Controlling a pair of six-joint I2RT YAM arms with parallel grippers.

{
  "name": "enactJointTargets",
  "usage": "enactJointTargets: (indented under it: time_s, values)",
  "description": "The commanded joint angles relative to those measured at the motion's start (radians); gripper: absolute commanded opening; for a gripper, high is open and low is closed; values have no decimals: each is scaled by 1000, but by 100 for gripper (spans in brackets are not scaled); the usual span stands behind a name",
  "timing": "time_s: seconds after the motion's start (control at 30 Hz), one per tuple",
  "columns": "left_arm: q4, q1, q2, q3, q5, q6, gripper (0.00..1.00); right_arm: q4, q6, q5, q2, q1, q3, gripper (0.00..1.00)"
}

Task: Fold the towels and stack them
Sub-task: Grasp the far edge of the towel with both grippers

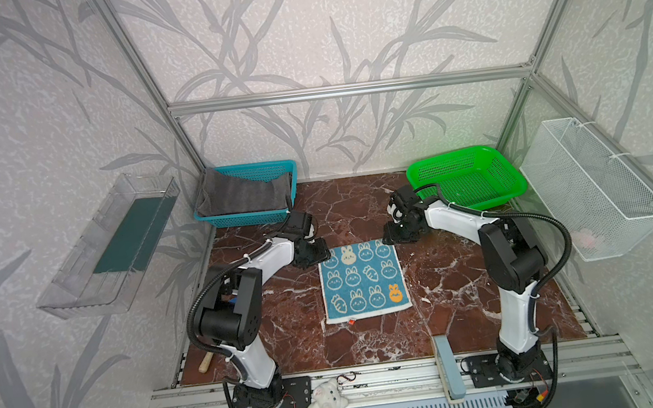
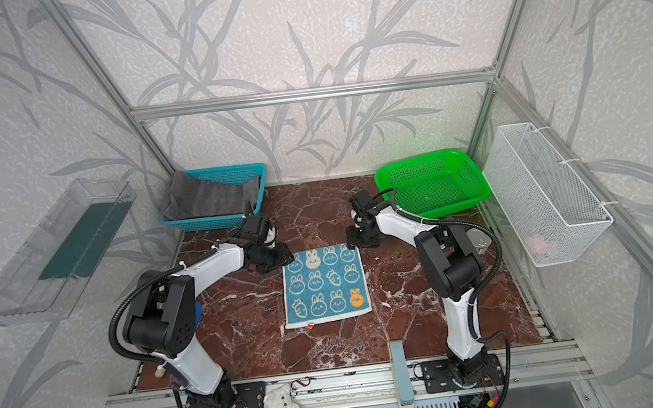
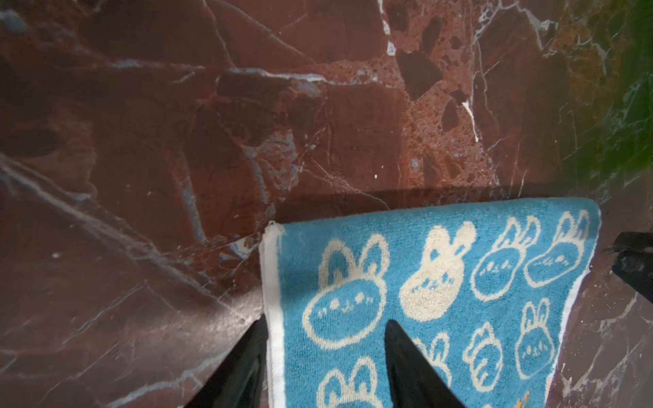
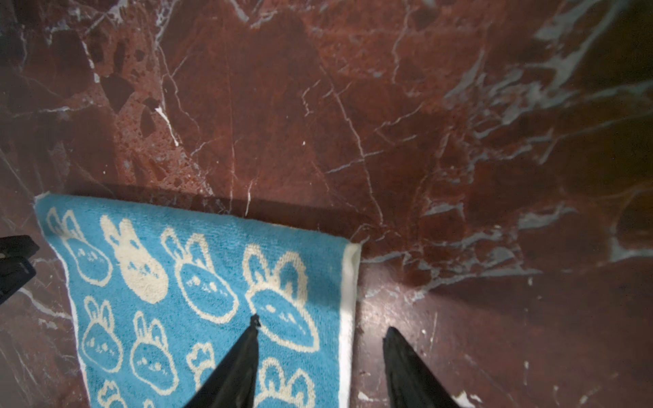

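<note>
A small teal towel [image 1: 363, 280] [image 2: 323, 285] with white bunnies lies flat and unfolded in the middle of the marble table. My left gripper [image 1: 319, 255] [image 3: 325, 319] is open at its far left corner, one finger over the cloth [image 3: 441, 282] and the other on the marble beside the white hem. At the far right corner my right gripper [image 1: 388, 240] [image 4: 321, 322] is open and straddles the hem of the towel [image 4: 198, 282] the same way. A dark grey towel [image 1: 240, 196] [image 2: 207, 197] lies crumpled in the teal basket [image 1: 253, 166].
A green basket [image 1: 466, 178] stands at the back right, just behind my right arm. A white wire basket [image 1: 595, 187] hangs on the right wall and a clear tray [image 1: 108, 246] on the left. On the front rail are a white plush toy [image 1: 326, 399] and a blue-grey block [image 1: 448, 367].
</note>
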Motion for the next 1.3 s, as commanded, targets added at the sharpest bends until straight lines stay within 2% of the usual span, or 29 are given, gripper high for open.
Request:
enactJointTargets:
  time_s: [0.0, 0.33, 0.53, 0.73, 0.87, 1.07, 1.27]
  values:
    - [-12, 2, 27, 34, 15, 2, 56, 35, 17, 21, 27, 1, 22, 56]
    - [3, 11, 106, 74, 28, -12, 56, 33, 15, 15, 72, 2, 51, 53]
    - [2, 23, 105, 79, 11, -8, 56, 32, 14, 6, 85, -2, 52, 53]
    - [-82, 28, 47, 97, -50, 87, 61, 33, 6, 11, 69, -3, 34, 53]
    - [-91, 31, 43, 96, -108, 128, 66, 26, 5, -3, 84, -4, 45, 48]
    - [-35, 34, 108, 140, -5, 100, 65, 31, 12, -17, 95, -5, 61, 43]
    - [-40, 34, 158, 180, 24, 106, 57, 11, 5, -36, 116, -19, 97, 35]
